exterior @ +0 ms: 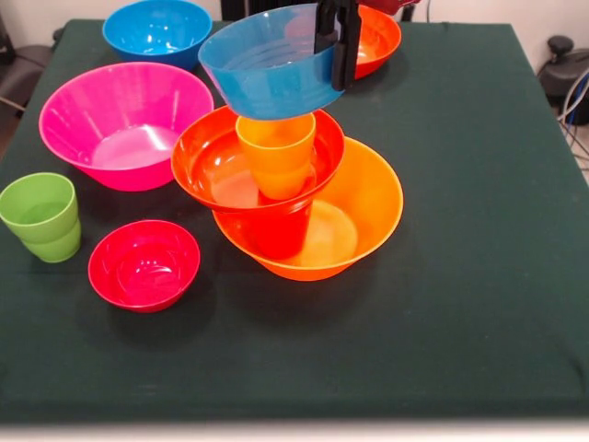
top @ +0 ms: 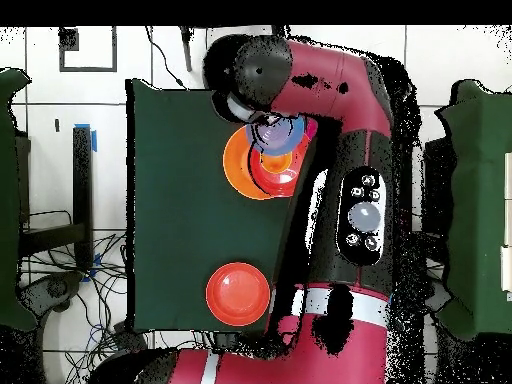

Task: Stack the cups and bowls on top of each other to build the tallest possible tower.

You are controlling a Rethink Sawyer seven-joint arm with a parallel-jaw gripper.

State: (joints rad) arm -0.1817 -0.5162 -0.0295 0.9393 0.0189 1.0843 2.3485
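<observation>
Claw comes down from the top edge in the front view; its dark fingers pinch the rim of a blue bowl, one finger inside and one outside the wall. That bowl hangs tilted in the air, right above the orange cup; whether they touch, cannot tell. Count in the front view: seven bowls, three cups. Bowls: two blue (the held one and a second blue bowl at the far left), one pink bowl, one small crimson bowl, one red-orange bowl, one wide orange bowl, plus a further red-orange bowl behind the claw. Cups: the orange cup, a red-orange cup, a green cup. The tower stands near the middle of the green table: wide orange bowl at the base, red-orange cup inside it, red-orange bowl resting on that cup and leaning left, orange cup upright in that bowl. All pieces glossy. Green cup and crimson bowl sit apart at the near left; pink bowl just behind them. Overhead view: the arm leaves most of the tower in view.
</observation>
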